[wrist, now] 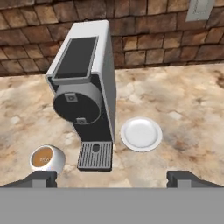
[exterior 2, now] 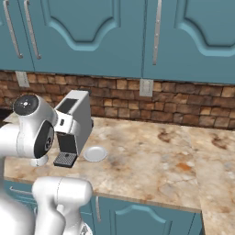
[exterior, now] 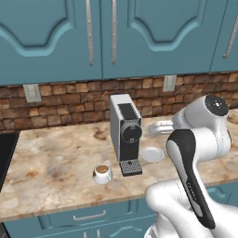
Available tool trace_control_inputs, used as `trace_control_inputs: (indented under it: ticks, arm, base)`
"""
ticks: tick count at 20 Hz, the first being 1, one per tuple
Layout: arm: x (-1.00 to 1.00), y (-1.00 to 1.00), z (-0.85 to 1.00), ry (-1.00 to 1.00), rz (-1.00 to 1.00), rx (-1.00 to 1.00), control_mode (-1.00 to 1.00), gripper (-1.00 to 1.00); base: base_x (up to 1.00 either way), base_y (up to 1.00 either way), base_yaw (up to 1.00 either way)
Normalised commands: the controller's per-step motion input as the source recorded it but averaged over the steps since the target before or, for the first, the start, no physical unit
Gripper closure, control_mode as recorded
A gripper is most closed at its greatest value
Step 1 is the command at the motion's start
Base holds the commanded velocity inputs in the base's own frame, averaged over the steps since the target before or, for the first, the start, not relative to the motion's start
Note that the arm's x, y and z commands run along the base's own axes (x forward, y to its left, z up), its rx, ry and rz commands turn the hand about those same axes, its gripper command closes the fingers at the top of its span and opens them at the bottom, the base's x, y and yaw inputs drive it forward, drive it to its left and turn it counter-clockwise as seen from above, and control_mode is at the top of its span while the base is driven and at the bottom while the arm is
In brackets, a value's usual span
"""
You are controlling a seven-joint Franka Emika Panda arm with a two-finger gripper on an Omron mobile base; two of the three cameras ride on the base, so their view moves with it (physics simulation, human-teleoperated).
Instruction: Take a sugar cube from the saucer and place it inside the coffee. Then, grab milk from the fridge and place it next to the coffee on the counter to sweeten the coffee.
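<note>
Nearest to us, our fingers (wrist: 111,178) are hanging spread wide apart and gripping nothing, their dark tips showing at the bottom of the hand view. Our arm is folding high above the front of the bench (exterior: 51,167), elbow up, the hand looking forward and down. Just beyond, the coffee (wrist: 47,159) is sitting on the bench left of the coffee machine (wrist: 85,87), brown liquid showing in the cup. The saucer (wrist: 141,134) is lying right of the machine's drip tray, and its white face is looking bare to us; we cannot make out the sugar cube on it. We are judging such a cube light, hard and crumbly, best pinched gently across opposite flat sides. Farthest back, the brick wall is running under teal cabinets.
</note>
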Motion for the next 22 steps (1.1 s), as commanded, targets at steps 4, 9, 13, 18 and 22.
trace_control_inputs:
  ticks: [4,9,13,18,22]
  arm:
    - [0.00,0.00,0.00,0.00,0.00,0.00,1.00,-1.00]
    - [0.00,0.00,0.00,0.00,0.00,0.00,1.00,-1.00]
    - [0.00,0.00,0.00,0.00,0.00,0.00,1.00,-1.00]
    - [0.00,0.00,0.00,0.00,0.00,0.00,1.00,-1.00]
    - [0.00,0.00,0.00,0.00,0.00,0.00,1.00,-1.00]
  base:
    - [-0.77,0.00,0.22]
    - [-0.52,0.06,0.61]
    - [-0.23,0.02,0.98]
    - [-0.09,0.04,1.00]
    - [-0.02,0.10,0.98]
